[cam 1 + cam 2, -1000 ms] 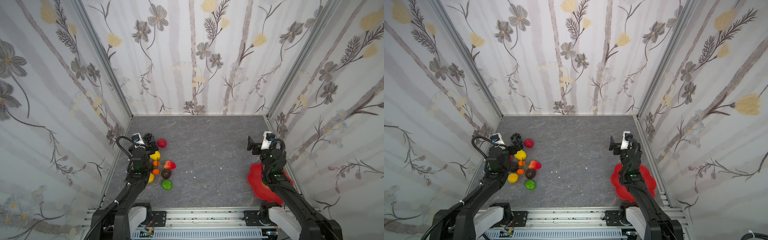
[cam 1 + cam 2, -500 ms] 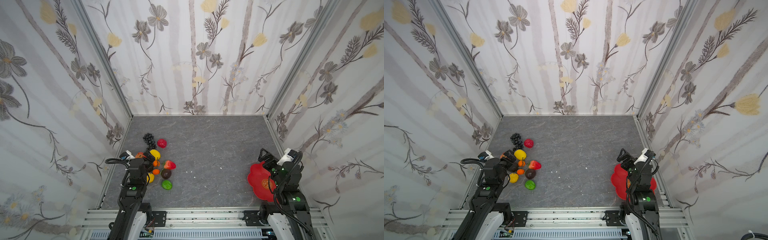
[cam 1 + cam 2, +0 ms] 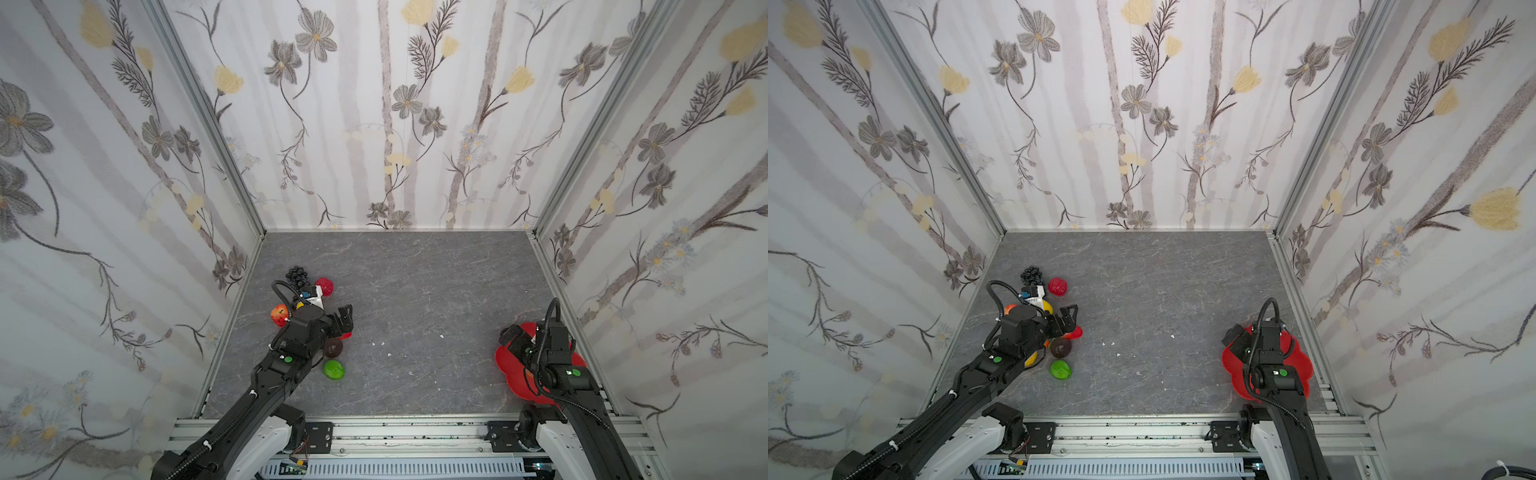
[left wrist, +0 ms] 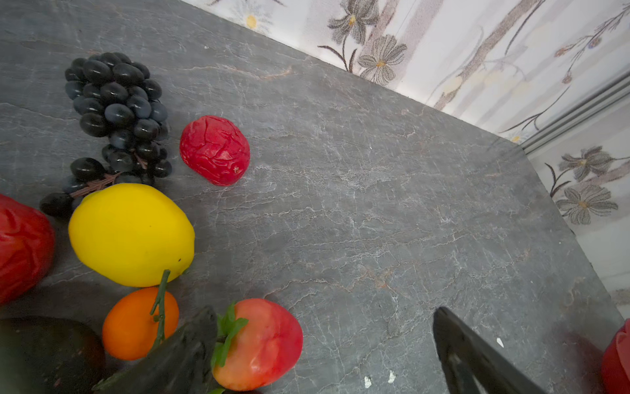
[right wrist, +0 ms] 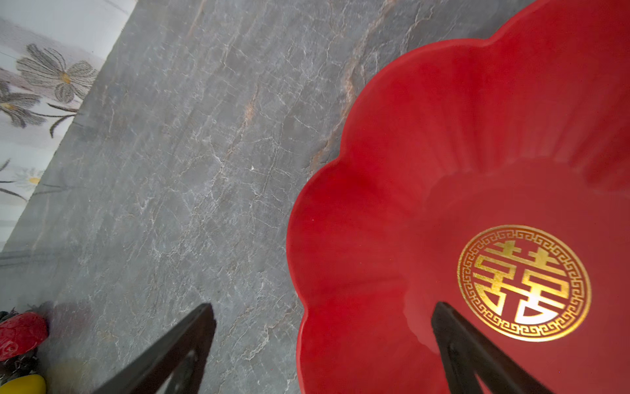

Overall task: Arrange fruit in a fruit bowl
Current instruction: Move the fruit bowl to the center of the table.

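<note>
While both arms reached in from the near edge, the left gripper (image 3: pixel 345 318) hung low over the fruit pile on the left side of the grey table (image 3: pixel 415 291), jaws spread wide and gripping nothing. And look at the wrist view: one of its fingers (image 4: pixel 184 354) sat right by the green leaves of the strawberry (image 4: pixel 262 344), which lay just inside that finger, though contact could not be made out. Around it, the orange (image 4: pixel 133 324) lay beside the strawberry, the lemon (image 4: pixel 131 235) just beyond, then the black grape bunch (image 4: pixel 116 109) and the bumpy red fruit (image 4: pixel 214 150) side by side farther out. In a top view the apple (image 3: pixel 279 315) lay on the wall side of the arm, with the dark avocado (image 3: pixel 333 348) and the green lime (image 3: pixel 333 370) nearer the front. Over on the right, well apart from all that, the red fruit bowl (image 3: pixel 505 365) rested on the table close to the right wall. The right gripper (image 3: pixel 513 338) hovered over its scalloped rim, jaws fully apart and carrying nothing, one finger above the table and another (image 5: pixel 477 358) above the bowl floor next to the gold emblem (image 5: pixel 523 283).
</note>
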